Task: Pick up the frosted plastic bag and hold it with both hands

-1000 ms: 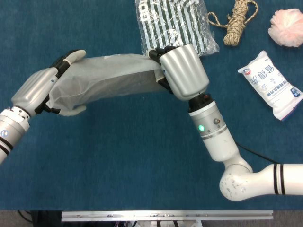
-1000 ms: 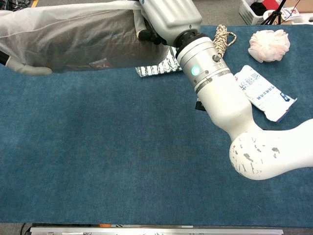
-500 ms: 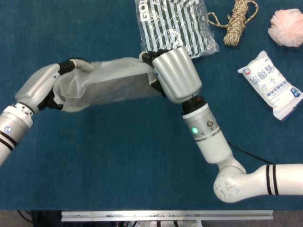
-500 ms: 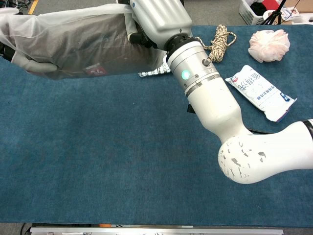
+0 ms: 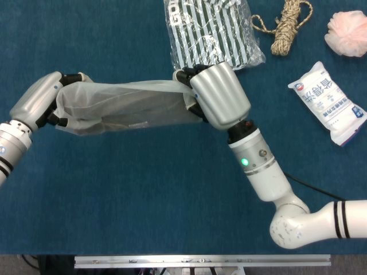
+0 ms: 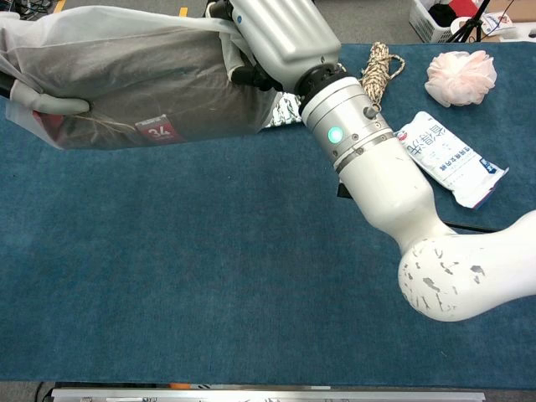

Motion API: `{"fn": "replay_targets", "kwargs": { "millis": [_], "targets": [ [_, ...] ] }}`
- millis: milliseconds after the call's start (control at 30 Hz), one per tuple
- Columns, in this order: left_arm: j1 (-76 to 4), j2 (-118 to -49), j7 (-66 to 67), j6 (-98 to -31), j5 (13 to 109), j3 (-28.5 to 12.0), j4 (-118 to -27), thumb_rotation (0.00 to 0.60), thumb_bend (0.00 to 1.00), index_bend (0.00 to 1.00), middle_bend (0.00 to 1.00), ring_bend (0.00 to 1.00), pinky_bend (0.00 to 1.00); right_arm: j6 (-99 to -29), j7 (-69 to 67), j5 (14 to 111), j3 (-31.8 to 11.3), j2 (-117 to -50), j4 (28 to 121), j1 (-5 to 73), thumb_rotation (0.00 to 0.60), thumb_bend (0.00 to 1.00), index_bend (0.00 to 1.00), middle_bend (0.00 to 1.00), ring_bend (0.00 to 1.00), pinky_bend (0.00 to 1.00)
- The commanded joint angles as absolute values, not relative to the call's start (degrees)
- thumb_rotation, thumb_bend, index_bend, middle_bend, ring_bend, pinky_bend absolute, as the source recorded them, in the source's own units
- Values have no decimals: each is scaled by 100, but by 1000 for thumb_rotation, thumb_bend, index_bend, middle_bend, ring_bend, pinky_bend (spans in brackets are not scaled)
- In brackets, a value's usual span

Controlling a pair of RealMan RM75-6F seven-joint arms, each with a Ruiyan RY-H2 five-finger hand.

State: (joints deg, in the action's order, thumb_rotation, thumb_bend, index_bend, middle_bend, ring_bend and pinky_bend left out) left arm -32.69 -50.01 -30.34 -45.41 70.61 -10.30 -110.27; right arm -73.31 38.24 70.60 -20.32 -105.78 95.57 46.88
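The frosted plastic bag (image 5: 123,106) hangs stretched above the blue table between both hands. In the chest view the frosted plastic bag (image 6: 134,84) looks grey and translucent, with a red label near its lower edge. My left hand (image 5: 43,103) grips the bag's left end, its fingers curled around the plastic; in the chest view only a finger of the left hand (image 6: 52,104) shows at the frame's left edge. My right hand (image 5: 215,94) holds the bag's right end, and the chest view has the right hand (image 6: 272,38) at the top.
A striped packet (image 5: 209,31) lies behind the right hand. Further right are a coil of rope (image 5: 289,26), a pink bath puff (image 5: 347,33) and a white printed pouch (image 5: 328,103). The blue table cloth (image 5: 143,189) stretches in front.
The left hand has slid further left and the right hand slightly right, drawing the bag out longer and flatter between them. Both hands keep their hold.
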Motion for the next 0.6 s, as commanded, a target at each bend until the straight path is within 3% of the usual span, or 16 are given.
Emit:
{"fn": "replay_targets", "kwargs": {
  "millis": [33, 200, 300, 467, 600],
  "targets": [
    [-3203, -4987, -3298, -4544, 7269, -1028, -10903, 600, 316, 753, 807, 731, 907, -7310, 3790, 7021, -1979, -10452, 9707, 4621, 600, 751, 541, 572, 580, 792],
    [-3086, -4939, -3843, -4675, 7662, -1035, -10730, 600, 328, 774, 831, 747, 920, -7240, 4002, 6785, -1916, -10103, 10144, 4510, 600, 585, 222, 359, 333, 505],
    [-3014, -4887, -4158, -4797, 7851, -1038, -10651, 600, 335, 777, 835, 749, 922, -7226, 4103, 6649, -1909, -9824, 10484, 4434, 600, 355, 40, 216, 179, 350],
    [-2953, -4798, -4621, -4895, 8025, -1028, -10524, 600, 341, 779, 838, 750, 923, -7256, 4150, 6600, -1856, -9282, 11061, 4273, 600, 106, 0, 136, 102, 279],
    [-2919, -4729, -4911, -4952, 8098, -1020, -10460, 600, 342, 779, 838, 750, 923, -7317, 4152, 6674, -1707, -8803, 11452, 4085, 600, 51, 0, 129, 95, 273]
  ]
}}
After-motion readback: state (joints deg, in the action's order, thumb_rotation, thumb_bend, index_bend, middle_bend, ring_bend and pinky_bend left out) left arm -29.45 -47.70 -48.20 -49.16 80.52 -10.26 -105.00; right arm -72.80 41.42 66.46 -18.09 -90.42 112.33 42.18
